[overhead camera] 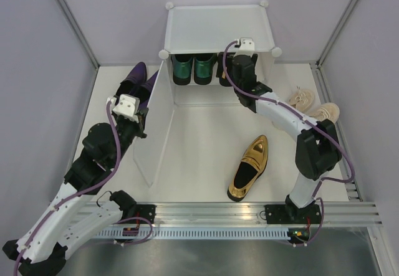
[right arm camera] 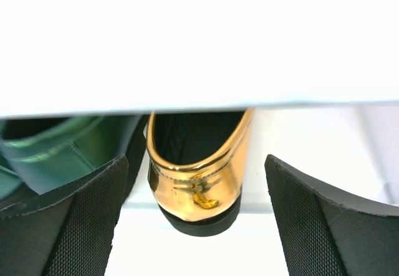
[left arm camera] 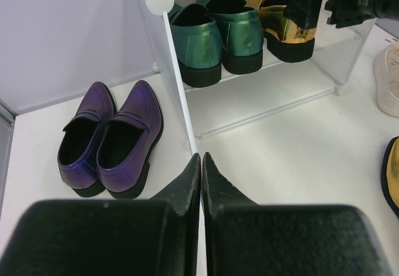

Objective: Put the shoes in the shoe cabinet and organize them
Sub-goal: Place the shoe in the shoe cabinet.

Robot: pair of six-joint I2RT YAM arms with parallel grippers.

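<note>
The cabinet (overhead camera: 218, 27) at upper centre is holding green loafers (overhead camera: 193, 68) and a gold loafer (right arm camera: 199, 164), whose heel the wide-spread right gripper (right arm camera: 194, 182) is flanking, while the left gripper (left arm camera: 201, 164) is hovering closed by purple shoes (left arm camera: 112, 139) left of the door (overhead camera: 156, 126).

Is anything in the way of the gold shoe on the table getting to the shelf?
Only the right gripper, open at the shelf mouth behind the gold shoe already inside. Nothing lies on the table between the loose gold shoe and the cabinet; the door stands open, off to the left.
</note>
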